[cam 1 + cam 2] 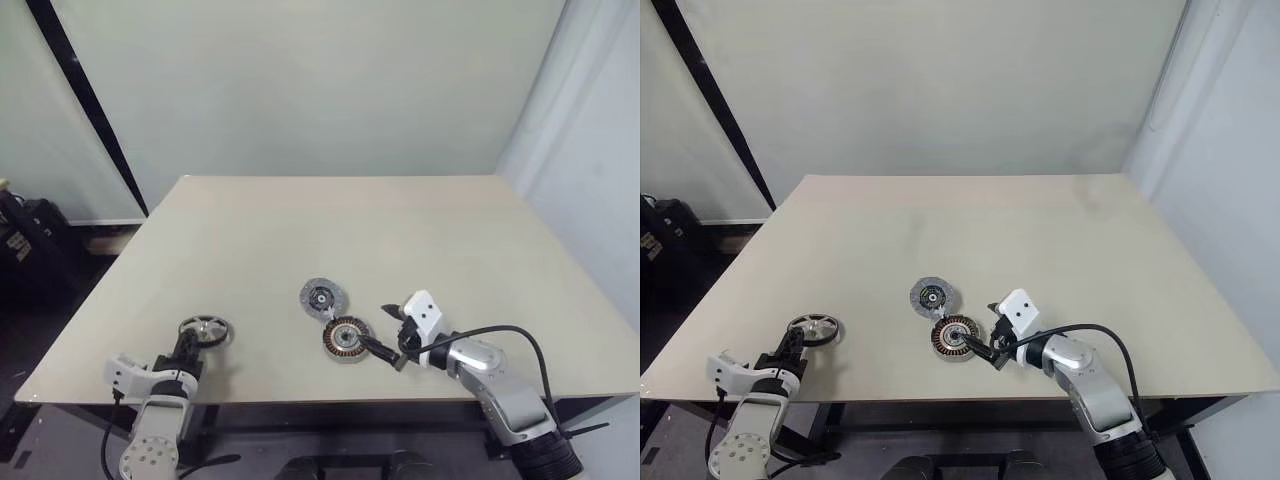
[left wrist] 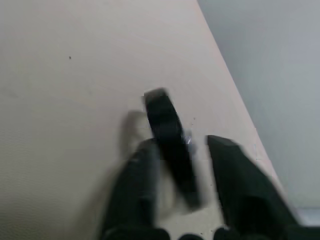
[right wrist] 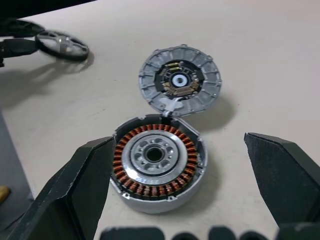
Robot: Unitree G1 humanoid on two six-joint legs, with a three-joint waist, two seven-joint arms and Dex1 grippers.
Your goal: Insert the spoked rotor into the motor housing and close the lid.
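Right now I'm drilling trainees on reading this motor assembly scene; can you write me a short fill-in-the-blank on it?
1. The spoked rotor sits between the fingers of the ____ pincer.
2. The right pincer stands ____ around the motor housing.
3. The lid lies flat on the ____ beside the housing.

Missing words: left; open; table

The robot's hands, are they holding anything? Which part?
The left gripper has its fingers either side of the spoked rotor, at the dark rim; a firm hold cannot be told. The right gripper is open around the motor housing, not gripping.
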